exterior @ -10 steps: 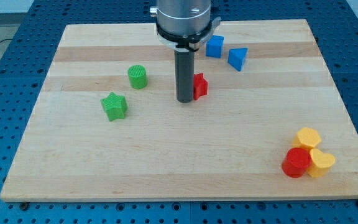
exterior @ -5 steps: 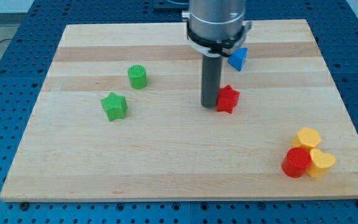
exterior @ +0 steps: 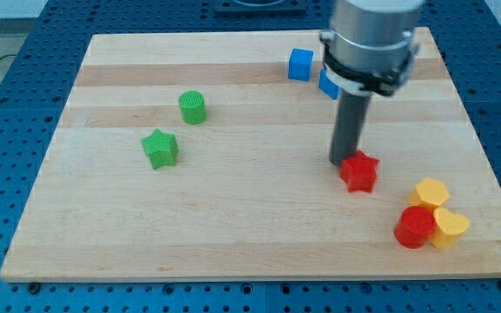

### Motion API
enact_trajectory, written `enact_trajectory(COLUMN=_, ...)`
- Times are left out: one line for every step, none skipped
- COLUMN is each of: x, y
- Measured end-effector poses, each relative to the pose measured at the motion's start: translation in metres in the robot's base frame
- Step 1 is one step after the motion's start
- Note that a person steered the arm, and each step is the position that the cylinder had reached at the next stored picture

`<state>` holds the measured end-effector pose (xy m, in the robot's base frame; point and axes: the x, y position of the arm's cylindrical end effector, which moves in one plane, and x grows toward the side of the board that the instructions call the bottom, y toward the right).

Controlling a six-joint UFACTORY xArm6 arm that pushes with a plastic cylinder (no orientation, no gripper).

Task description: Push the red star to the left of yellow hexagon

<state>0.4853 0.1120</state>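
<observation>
Fingers we have none: my tip (exterior: 344,163) touches the red star (exterior: 359,171) at its upper left. It sits near, left of the yellow hexagon (exterior: 430,191); we judge little remains.
</observation>
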Motion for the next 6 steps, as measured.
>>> enact_trajectory(x=0.003, y=0.001)
enact_trajectory(x=0.001, y=0.003)
enact_trajectory(x=0.012, y=0.022)
enact_trajectory(x=0.018, y=0.037)
enact_trajectory(x=0.018, y=0.039)
enact_trajectory(x=0.018, y=0.009)
